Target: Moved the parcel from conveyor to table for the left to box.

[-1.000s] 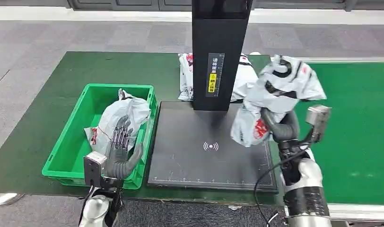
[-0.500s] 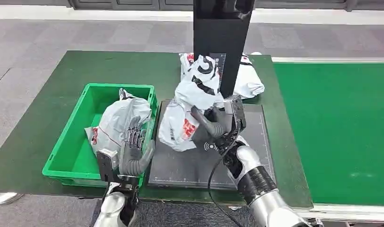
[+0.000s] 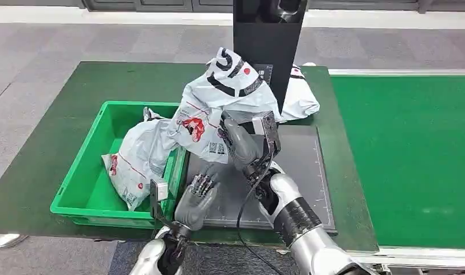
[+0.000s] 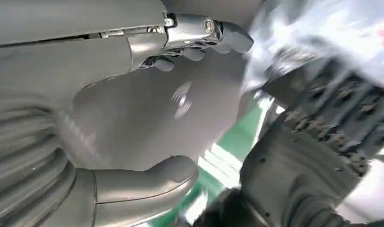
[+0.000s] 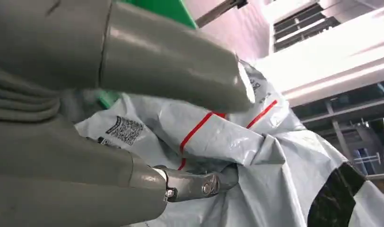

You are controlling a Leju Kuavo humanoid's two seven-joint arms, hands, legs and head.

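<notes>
Parcel [image 3: 219, 100]: white poly mailer, being held above the black scan pad [image 3: 302, 172] beside the green bin [image 3: 84, 189] | right hand [image 3: 241, 146]: fingers grasping parcel | left hand [image 3: 196, 197]: fingers released, hovering over pad | step: setting down on surface | next: lowering, letting go.

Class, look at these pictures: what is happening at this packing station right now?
The right robot hand holds a white parcel up over the black scanner pad, near the green box. The left robot hand hovers open above the pad's near edge, holding nothing. One parcel already lies in the box, and another sits behind the black post.
</notes>
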